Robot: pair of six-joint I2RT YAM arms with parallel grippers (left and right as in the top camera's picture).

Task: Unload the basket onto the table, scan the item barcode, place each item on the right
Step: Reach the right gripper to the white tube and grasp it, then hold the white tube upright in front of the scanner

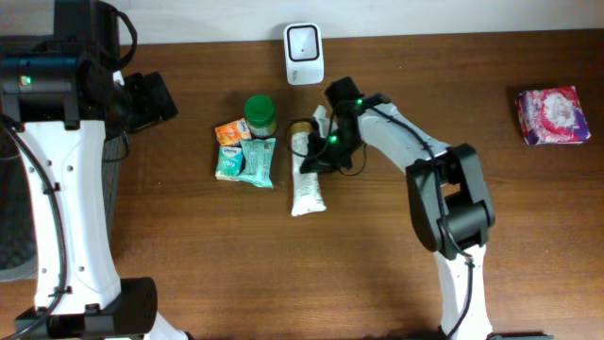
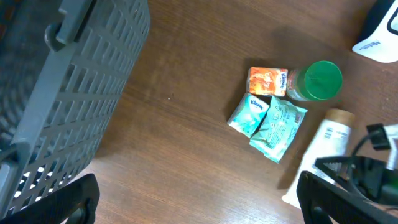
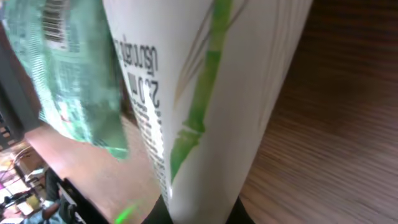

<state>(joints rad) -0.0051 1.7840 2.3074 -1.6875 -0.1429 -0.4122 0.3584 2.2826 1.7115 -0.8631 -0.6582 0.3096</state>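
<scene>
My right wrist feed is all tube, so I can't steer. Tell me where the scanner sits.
Observer: The scanner stands at the table's far edge, just beyond the cap end of the tube.
Operator: Report what stands next to that cap.
Observer: A jar with a green lid, upright, on the left arm's side of it.
Operator: Give me the left gripper.
Observer: The left gripper hangs open and empty beside the basket.
</scene>
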